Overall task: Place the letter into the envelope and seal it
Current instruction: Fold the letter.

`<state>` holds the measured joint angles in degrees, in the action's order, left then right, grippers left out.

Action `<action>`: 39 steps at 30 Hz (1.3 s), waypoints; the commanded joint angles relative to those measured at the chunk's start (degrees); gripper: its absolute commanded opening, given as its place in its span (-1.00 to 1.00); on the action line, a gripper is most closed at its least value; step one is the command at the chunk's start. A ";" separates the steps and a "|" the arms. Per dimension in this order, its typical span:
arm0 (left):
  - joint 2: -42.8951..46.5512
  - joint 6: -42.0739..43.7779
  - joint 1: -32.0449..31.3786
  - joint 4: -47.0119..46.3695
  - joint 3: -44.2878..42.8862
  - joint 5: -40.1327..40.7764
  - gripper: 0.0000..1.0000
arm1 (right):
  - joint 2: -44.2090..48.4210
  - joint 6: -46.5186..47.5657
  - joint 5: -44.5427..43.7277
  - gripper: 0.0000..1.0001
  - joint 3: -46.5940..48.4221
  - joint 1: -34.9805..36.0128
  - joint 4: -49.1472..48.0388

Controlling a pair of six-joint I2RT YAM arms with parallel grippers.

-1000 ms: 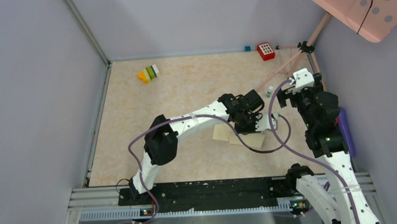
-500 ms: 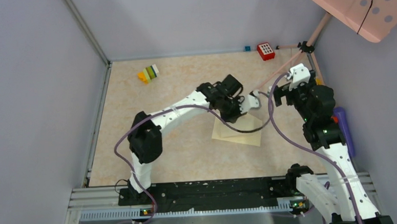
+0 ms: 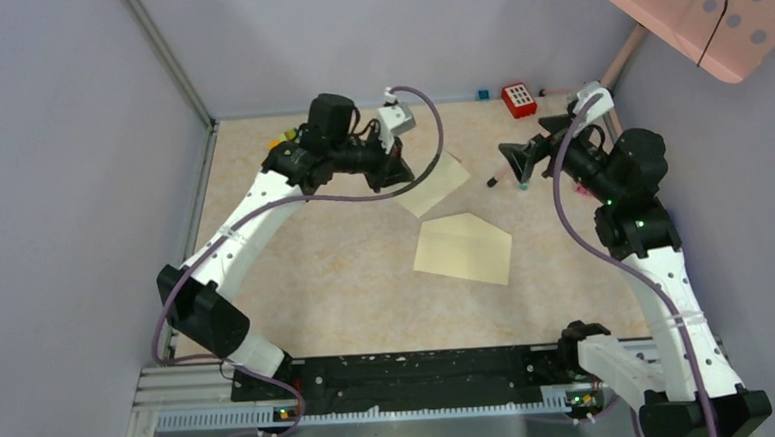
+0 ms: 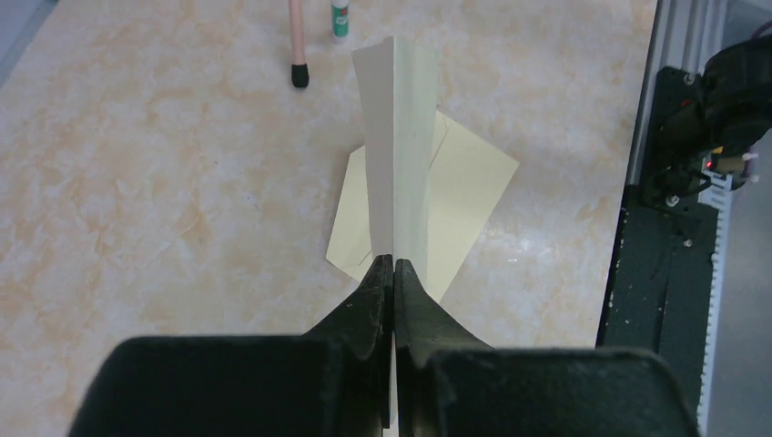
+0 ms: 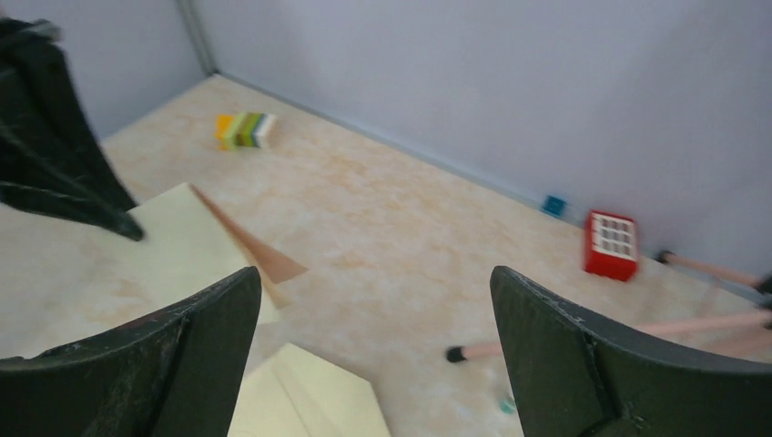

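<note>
Left gripper [image 4: 393, 266] is pinched tight on the folded letter [image 4: 401, 155], which juts out edge-on beyond the tips. The envelope [image 4: 469, 187] lies flat on the table [image 3: 317, 282] below them. A pink rod [image 4: 297, 36] and a glue stick [image 4: 340, 18] sit farther out. Right gripper [image 5: 373, 278] gapes wide with nothing between its fingers.

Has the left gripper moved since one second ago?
Yes. The left gripper, shut on the letter, went from above the envelope toward the far wall, leftward.
</note>
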<state>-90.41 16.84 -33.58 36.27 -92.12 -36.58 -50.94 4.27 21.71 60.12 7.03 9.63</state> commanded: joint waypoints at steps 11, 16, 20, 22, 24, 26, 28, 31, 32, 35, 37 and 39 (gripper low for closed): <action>10.29 -24.21 11.32 -21.78 10.56 -12.87 -1.00 | -6.69 -46.42 33.74 0.92 -12.74 -1.15 -53.56; 10.49 -34.51 14.62 -31.30 13.34 -18.84 -1.00 | -8.05 -51.98 32.71 0.92 -16.83 -1.03 -61.15; 9.63 -45.38 15.81 -44.73 16.40 -24.88 -1.00 | -9.62 -55.37 33.08 0.92 -19.01 1.02 -67.23; 9.55 -52.08 15.91 -51.92 18.61 -26.64 -1.00 | -11.04 -55.02 32.73 0.92 -19.30 2.80 -67.27; 9.60 -55.74 15.92 -56.83 20.17 -27.55 -1.00 | -12.35 -54.00 32.08 0.92 -19.42 4.64 -66.48; 9.64 -56.38 15.92 -57.64 20.65 -27.75 -1.00 | -13.71 -53.60 31.45 0.91 -19.34 6.28 -66.36; 9.71 -56.23 15.92 -57.63 21.09 -27.84 -1.00 | -15.19 -53.98 31.17 0.90 -19.04 7.52 -67.14; 9.49 -57.55 15.92 -59.06 21.76 -28.24 -1.00 | -17.48 -54.55 30.93 0.90 -18.12 9.28 -67.97; 9.42 -58.51 15.92 -61.05 22.15 -28.57 -1.00 | -18.18 -54.32 30.87 0.90 -17.77 9.65 -67.75; 9.25 -61.65 15.92 -64.91 23.04 -29.21 -1.00 | -20.18 -53.99 30.50 0.90 -17.12 10.42 -67.41; 9.09 -63.07 15.96 -66.50 23.50 -29.38 -1.00 | -21.58 -54.40 30.69 0.90 -16.74 10.86 -67.97; 8.79 -64.14 15.92 -67.56 23.87 -29.46 -1.00 | -22.79 -55.34 30.90 0.90 -16.41 11.36 -69.45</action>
<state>-82.02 -43.18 -17.87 -23.64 -69.34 -64.64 -71.99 -49.80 52.99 40.91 17.21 -54.92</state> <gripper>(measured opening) 0.011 0.952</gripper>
